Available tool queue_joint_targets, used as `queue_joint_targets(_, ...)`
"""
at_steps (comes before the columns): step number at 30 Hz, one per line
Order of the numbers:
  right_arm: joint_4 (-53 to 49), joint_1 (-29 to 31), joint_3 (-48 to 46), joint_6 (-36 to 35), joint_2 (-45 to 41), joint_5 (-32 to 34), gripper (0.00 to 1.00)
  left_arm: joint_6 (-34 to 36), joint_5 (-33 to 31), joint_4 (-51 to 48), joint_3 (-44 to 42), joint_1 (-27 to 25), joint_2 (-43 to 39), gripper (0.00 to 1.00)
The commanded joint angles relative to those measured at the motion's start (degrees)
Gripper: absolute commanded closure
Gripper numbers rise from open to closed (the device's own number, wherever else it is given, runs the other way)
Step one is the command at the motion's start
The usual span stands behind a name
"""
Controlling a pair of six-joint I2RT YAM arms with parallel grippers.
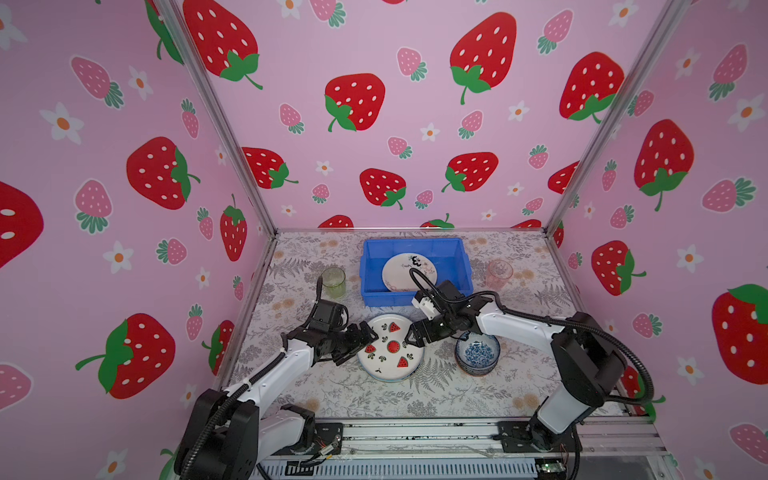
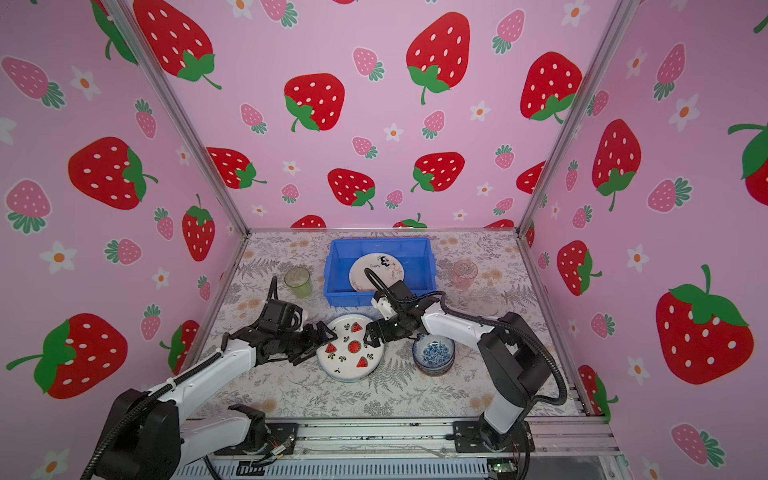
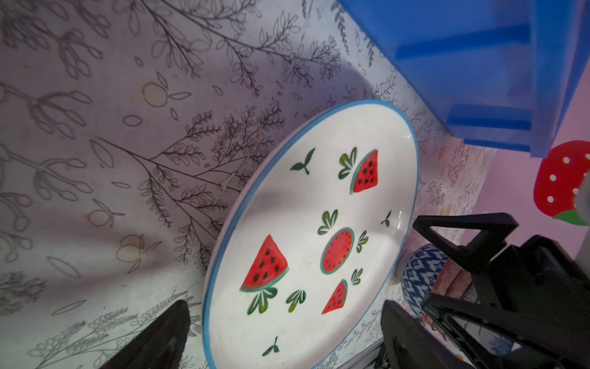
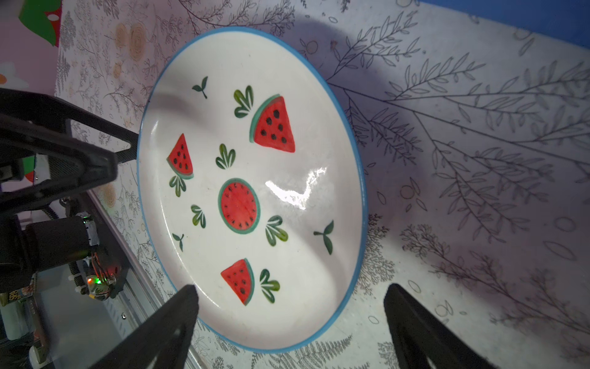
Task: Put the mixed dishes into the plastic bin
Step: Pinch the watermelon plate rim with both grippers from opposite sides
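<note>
One cream plate (image 1: 401,270) in bin (image 1: 386,297). Watermelon plate (image 1: 392,357), bowls (image 1: 478,353), green tumbler (image 1: 333,282), pink tumbler (image 1: 498,272) left out. Left tool (image 1: 361,345), right tool (image 1: 411,338) wide open, empty.

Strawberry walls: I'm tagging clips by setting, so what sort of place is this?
Probably a staged robot test booth, not a home kitchen: printed panels in a metal frame enclose a small tabletop, and two robot arms are mounted on a rail.

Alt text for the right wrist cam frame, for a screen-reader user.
A white watermelon plate with a blue rim fills the frame, lying on the floral tablecloth. The two black fingers of the right pincer stand open with the plate's near rim between them, not gripping it; the left pincer, also open, sits at the opposite rim.
</note>
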Motion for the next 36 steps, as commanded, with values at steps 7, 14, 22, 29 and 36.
queue_joint_targets(7,2.9,1.5,0.4,0.3,1.5,-2.8,0.06,-1.2,1.0,3.1,-1.0,-0.3,0.4,0.04)
queue_joint_targets(14,3.1,2.1,1.1,0.6,2.5,-3.4,0.06,-2.1,1.4,4.0,-2.7,-0.2,-1.2,0.05)
queue_joint_targets(22,4.1,3.1,1.6,1.3,4.0,-4.1,0.06,-3.4,2.3,5.1,-4.6,-0.3,-3.9,0.06)
queue_joint_targets(29,4.9,3.9,2.2,1.8,5.1,-4.7,0.07,-3.8,2.8,4.5,-5.0,-0.3,-5.9,0.17)
queue_joint_targets(36,5.2,4.2,2.5,1.8,5.8,-5.7,0.07,-4.3,2.6,4.2,-5.0,-0.3,-7.9,0.32)
